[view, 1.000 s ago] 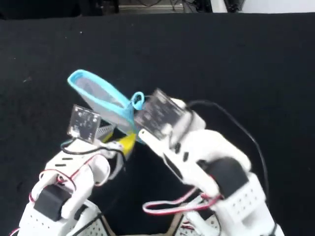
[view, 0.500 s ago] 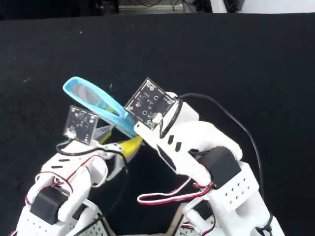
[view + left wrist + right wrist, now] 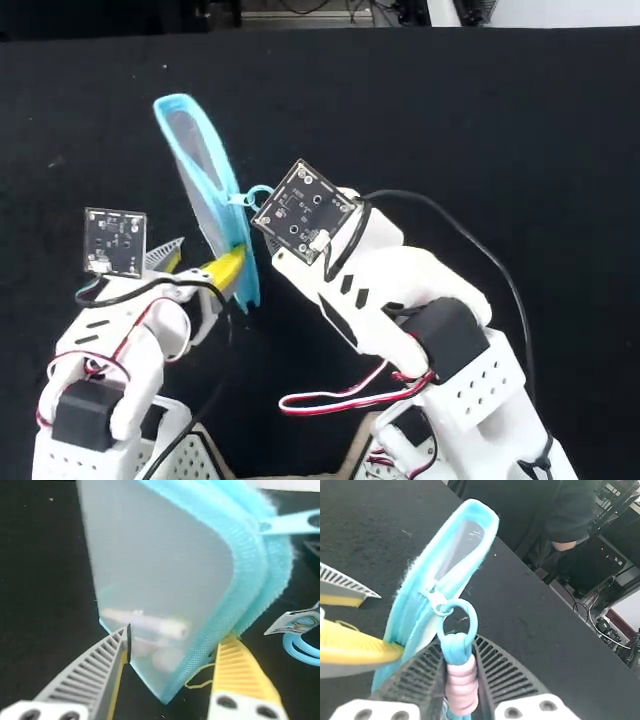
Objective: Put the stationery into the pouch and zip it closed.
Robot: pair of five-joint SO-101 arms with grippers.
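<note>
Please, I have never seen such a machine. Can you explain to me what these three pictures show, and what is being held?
These are two small white robot arms at a black table. One picture looks down from above; the other two come from a camera on each arm's wrist. The left gripper is partly open at one end of a blue pouch, with stationery visible inside. The right gripper grips the zipper pull. The pouch stands on edge between them.
</note>
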